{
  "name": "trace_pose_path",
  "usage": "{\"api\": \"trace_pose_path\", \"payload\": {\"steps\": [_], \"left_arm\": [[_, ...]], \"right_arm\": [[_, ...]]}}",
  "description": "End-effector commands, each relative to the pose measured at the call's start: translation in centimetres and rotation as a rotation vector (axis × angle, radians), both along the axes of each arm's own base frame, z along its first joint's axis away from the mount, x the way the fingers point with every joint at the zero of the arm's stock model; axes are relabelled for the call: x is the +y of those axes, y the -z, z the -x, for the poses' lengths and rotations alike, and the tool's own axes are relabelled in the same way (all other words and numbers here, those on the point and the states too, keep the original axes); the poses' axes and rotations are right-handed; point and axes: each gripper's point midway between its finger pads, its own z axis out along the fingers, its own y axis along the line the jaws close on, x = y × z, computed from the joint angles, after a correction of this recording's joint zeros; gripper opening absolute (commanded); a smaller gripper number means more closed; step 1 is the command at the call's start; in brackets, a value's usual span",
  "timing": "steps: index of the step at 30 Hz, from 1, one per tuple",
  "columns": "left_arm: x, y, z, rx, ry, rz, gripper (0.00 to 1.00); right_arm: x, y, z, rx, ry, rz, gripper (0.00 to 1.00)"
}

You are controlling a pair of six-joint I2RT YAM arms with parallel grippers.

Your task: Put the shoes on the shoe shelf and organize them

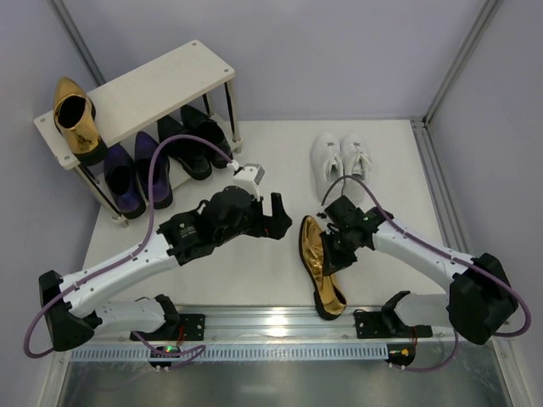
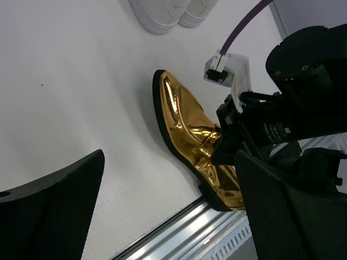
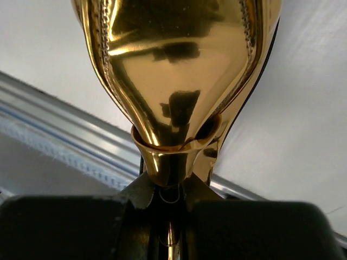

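The shoe shelf [image 1: 144,85] stands at the far left. One gold loafer [image 1: 76,119] sits on the left end of its top board. The purple pair [image 1: 136,174] and the black pair [image 1: 191,144] sit on the lower tier. The white sneakers [image 1: 344,161] stand on the table at the far right of centre. The second gold loafer [image 1: 318,267] lies tilted near the front rail. My right gripper [image 1: 329,246] is shut on its upper, which fills the right wrist view [image 3: 179,65]. My left gripper [image 1: 276,216] is open and empty just left of it, with the loafer [image 2: 190,130] ahead in the left wrist view.
A metal rail [image 1: 280,322] runs along the table's front edge, close to the loafer's heel. Grey walls and frame posts close in the back and sides. The right half of the shelf's top board is bare.
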Motion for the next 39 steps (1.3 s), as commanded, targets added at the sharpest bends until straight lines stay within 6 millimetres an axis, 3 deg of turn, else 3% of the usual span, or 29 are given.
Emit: {"api": "trace_pose_path", "payload": {"steps": [1,3,5,6,7,8,9,10,12,13,15,16,17,19,25,28,29,31,32,36,37,39], "left_arm": [[1.2,-1.2,-0.4,-0.042,-0.052,0.013,1.00],[1.6,-1.5,-0.5,-0.051,-0.069,0.018,1.00],[1.9,-1.4,-0.4,-0.046,-0.074,0.009,1.00],[2.0,-1.4,-0.3,-0.044,-0.074,0.007,1.00],[2.1,-1.4,-0.2,-0.040,-0.076,0.007,1.00],[2.3,-1.2,-0.2,-0.036,-0.079,-0.003,1.00],[2.5,-1.3,-0.2,-0.038,-0.085,-0.003,1.00],[2.5,-1.3,-0.1,-0.034,-0.087,-0.003,1.00],[3.0,-1.1,-0.1,-0.032,-0.099,-0.011,1.00],[3.2,-1.3,-0.1,-0.036,-0.107,-0.007,1.00],[3.4,-1.1,0.0,-0.035,-0.113,-0.016,1.00],[3.4,-0.9,-0.1,-0.035,-0.115,-0.021,1.00],[3.5,-0.7,-0.1,-0.034,-0.119,-0.030,1.00],[3.4,-0.2,-0.1,-0.028,-0.117,-0.046,1.00],[1.8,2.2,-0.3,0.005,-0.080,-0.077,1.00],[1.3,3.1,-0.8,-0.002,-0.078,-0.106,1.00],[1.1,3.1,-1.0,-0.013,-0.079,-0.108,1.00],[1.1,3.6,-1.8,-0.040,-0.100,-0.152,1.00],[1.0,3.3,-2.3,-0.063,-0.113,-0.159,1.00],[1.2,3.1,-4.1,-0.170,-0.178,-0.213,1.00],[1.8,3.4,-4.9,-0.202,-0.212,-0.255,1.00],[2.0,3.7,-5.8,-0.239,-0.254,-0.277,1.00]], "right_arm": [[7.3,-4.7,-0.9,-0.011,-0.021,-0.247,0.04],[9.1,-4.4,-2.9,-0.022,-0.014,-0.243,0.04],[11.8,-6.6,-6.2,-0.093,-0.014,-0.286,0.04],[12.4,-5.4,-8.0,-0.095,0.005,-0.243,0.04],[14.1,-7.7,-10.7,-0.168,0.002,-0.275,0.04],[14.8,-8.1,-12.2,-0.193,0.007,-0.266,0.04],[15.5,-8.0,-13.8,-0.211,0.014,-0.245,0.04],[17.1,-8.4,-16.8,-0.250,0.025,-0.235,0.04],[17.9,-7.7,-19.7,-0.252,0.054,-0.201,0.04],[19.1,-7.4,-22.2,-0.268,0.074,-0.197,0.04],[19.2,-7.4,-24.4,-0.285,0.120,-0.178,0.04],[19.5,-8.6,-25.9,-0.326,0.143,-0.189,0.04],[19.3,-7.8,-26.8,-0.328,0.165,-0.170,0.04],[19.0,-8.6,-28.3,-0.351,0.208,-0.181,0.04],[17.5,-8.8,-28.3,-0.357,0.245,-0.164,0.07],[17.3,-9.4,-27.5,-0.353,0.234,-0.183,0.32],[17.3,-9.7,-27.4,-0.357,0.230,-0.188,0.50],[17.2,-11.3,-26.7,-0.370,0.218,-0.217,0.73],[17.2,-12.1,-26.6,-0.386,0.206,-0.236,0.97],[17.0,-16.3,-25.3,-0.450,0.156,-0.312,0.97],[16.6,-18.2,-24.6,-0.479,0.146,-0.344,0.98],[15.5,-19.2,-24.0,-0.512,0.144,-0.342,0.97]]}}
